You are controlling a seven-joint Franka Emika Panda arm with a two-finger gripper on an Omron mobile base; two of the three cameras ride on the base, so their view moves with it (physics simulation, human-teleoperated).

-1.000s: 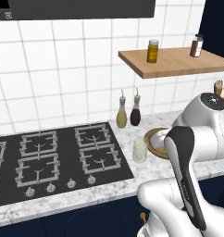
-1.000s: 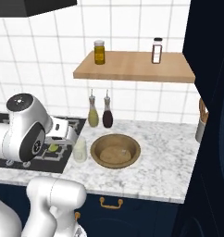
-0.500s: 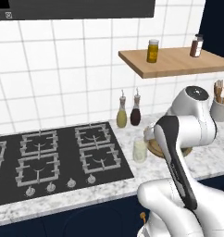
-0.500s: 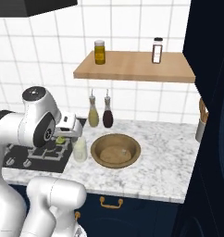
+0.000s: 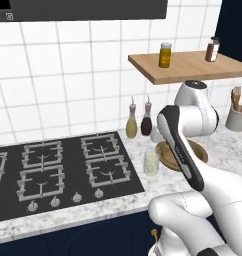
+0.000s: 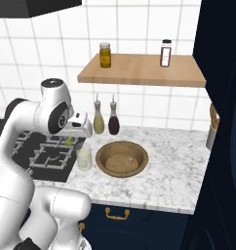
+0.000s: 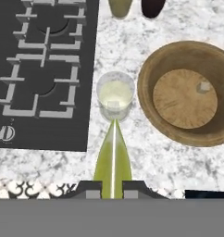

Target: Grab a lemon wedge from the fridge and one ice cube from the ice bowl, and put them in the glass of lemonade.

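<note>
The arm has reached forward toward the back wall over the last sec: earlier the hand sat lower and nearer the robot, now it's up over the marble surface, right by the stove's edge. The hand [image 7: 113, 187] is clamped on the lemon wedge [image 7: 113, 157] (fingers nearly together, thin yellow-green slice pinched between them). In the hand view the wedge tip points straight at the glass of lemonade [image 7: 115, 96] and just reaches its rim. From the right base view the hand [image 6: 71, 140] hangs a bit above and stove-side of the glass [image 6: 84, 157], w/ the wedge [image 6: 70, 141] peeking out under it.

The glass stands on the surface between the stove edge and the wooden bowl [image 7: 188, 92], near both, touching neither as far as I can tell. One small pale cube [image 7: 204, 86] lies on the bowl's floor, toward its far side — prob. the ice. Two spouted bottles [image 5: 138, 120] stand at the back against the tiles.

What it means: the wedge has been carried to the drop spot, so the lemon half looks nearly done. Judging by the views, the hand isn't quite centred over the glass mouth yet; it needs a small shift toward the back tiles before letting go, else the wedge could clip the rim and land on the surface. Ice cube not yet picked.
</note>
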